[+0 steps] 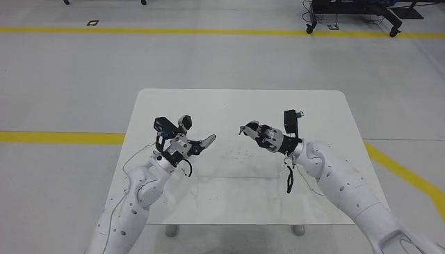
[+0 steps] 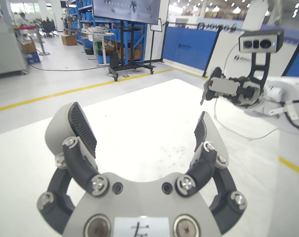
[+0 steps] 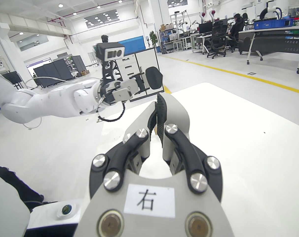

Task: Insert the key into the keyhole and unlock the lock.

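Note:
My right gripper [image 1: 247,127] hovers over the middle of the white table [image 1: 313,198], shut; a thin grey sliver that looks like the key [image 2: 202,99] sticks out from its fingertips. In the right wrist view its two ribbed pads [image 3: 161,114] are pressed together. My left gripper [image 1: 197,132] hangs a short way to the left of it, facing it, open with nothing between its fingers [image 2: 81,124]. The two grippers are apart, with bare tabletop under the gap. From the right wrist view the left gripper [image 3: 148,82] shows farther off with its jaws spread.
Faint dark scuff marks [image 1: 240,153] dot the table between the arms. A black cable loop [image 1: 288,177] hangs off the right forearm. Yellow floor lines [image 1: 62,137] run past the table, and wheeled stands [image 1: 348,10] sit far behind it.

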Available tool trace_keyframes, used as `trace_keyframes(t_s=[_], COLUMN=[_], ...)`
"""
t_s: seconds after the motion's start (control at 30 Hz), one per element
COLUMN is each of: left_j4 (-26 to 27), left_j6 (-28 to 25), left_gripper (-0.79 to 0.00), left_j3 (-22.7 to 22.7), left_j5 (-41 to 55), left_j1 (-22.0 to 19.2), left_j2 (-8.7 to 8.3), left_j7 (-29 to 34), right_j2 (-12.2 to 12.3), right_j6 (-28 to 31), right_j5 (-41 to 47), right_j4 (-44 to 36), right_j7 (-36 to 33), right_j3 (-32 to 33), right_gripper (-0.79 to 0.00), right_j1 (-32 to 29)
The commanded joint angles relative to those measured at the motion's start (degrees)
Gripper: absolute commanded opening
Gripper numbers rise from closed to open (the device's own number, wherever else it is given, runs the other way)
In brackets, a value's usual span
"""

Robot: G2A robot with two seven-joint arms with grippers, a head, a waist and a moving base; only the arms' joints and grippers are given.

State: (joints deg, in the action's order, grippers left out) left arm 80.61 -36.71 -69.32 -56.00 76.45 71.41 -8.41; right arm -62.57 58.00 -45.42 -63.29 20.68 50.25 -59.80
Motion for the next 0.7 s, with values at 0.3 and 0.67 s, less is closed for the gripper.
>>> trace_keyframes(t_s=[0.3,0.67], left_j4=[-11.63,-12.59], left_j6=[-21.29,-21.29], left_gripper=[-0.022,-0.366], left_j3=[8.36,7.7], left_j5=[57.52,72.71], left_j1=[-9.91,-11.37], left_j2=[-1.11,-2.94], left_j7=[32.65,49.32], right_j2=[-1.88,-4.27], right_j6=[0.0,0.0], right_j5=[25.49,43.75], right_j4=[-1.18,3.28], right_j7=[-12.44,-25.07], right_j3=[-5.93,-10.41], right_gripper=[-0.785,-0.785], right_j1=[2.07,5.82])
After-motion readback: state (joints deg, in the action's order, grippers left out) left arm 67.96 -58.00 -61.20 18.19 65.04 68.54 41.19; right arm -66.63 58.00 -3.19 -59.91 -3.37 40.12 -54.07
